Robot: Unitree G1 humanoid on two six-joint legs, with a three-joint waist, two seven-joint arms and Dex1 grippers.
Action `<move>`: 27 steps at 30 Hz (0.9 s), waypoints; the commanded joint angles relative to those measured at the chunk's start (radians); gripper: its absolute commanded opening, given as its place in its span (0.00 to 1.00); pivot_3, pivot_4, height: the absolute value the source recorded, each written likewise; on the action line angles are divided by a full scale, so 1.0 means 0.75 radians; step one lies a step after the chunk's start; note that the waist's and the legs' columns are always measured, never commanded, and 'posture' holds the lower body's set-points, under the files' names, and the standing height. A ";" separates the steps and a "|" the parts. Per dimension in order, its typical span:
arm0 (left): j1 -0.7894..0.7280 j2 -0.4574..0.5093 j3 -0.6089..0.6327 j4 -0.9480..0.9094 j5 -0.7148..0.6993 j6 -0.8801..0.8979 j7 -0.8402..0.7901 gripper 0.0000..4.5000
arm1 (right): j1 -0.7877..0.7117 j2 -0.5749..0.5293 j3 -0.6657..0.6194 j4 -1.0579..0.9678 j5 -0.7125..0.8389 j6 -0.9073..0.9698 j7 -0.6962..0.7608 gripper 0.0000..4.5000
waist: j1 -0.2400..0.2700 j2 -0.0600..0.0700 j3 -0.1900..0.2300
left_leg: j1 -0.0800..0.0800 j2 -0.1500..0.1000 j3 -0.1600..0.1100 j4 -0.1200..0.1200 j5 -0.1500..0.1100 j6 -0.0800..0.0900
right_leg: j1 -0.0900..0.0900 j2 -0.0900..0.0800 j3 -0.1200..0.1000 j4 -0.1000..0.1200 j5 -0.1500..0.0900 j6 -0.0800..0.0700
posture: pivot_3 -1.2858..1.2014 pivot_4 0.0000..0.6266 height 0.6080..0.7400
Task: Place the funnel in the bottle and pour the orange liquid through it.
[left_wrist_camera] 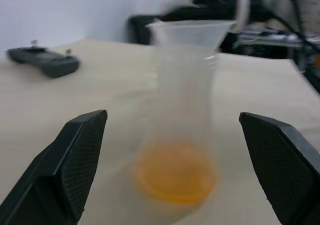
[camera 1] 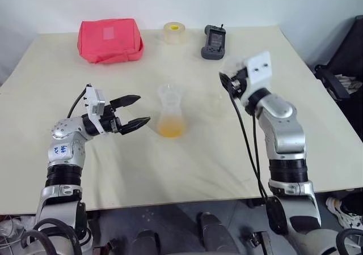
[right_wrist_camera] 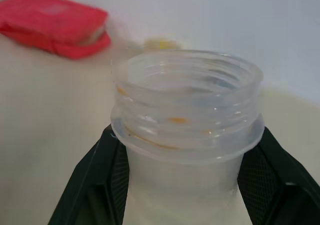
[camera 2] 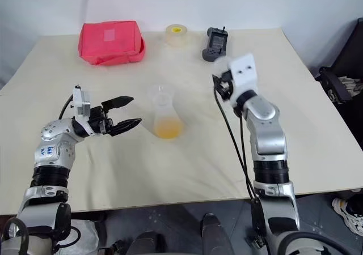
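Nearest you, in the lower left of the head view, your left pincer stands spread wide and empty, its two fingers aimed at the bottle just beside it, a stance that reads as readiness to steady the bottle rather than a hold on it. The bottle stands upright at the centre of the worktop, with the funnel seated in its neck and the orange liquid pooled in its wide base, so the pour looks largely done. Right of centre, your right pincer is clamped tight on a clear threaded container, raised off the worktop and well apart from the funnel; orange streaks cling inside its mouth, which suggests it carried the liquid. Along the far edge lie a red pouch, a yellowish tape roll and a black handheld device. You can read no brand or writing on any of these things.
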 commanded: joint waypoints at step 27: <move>0.068 0.089 0.047 -0.228 -0.030 0.157 0.142 1.00 | -0.046 -0.207 -0.013 -0.240 0.427 -0.177 0.300 0.99 | 0.001 0.000 0.000 | 0.001 0.001 0.000 -0.001 0.001 -0.001 | 0.000 0.001 0.000 0.000 0.000 0.000 | 0.52 0.24 1.00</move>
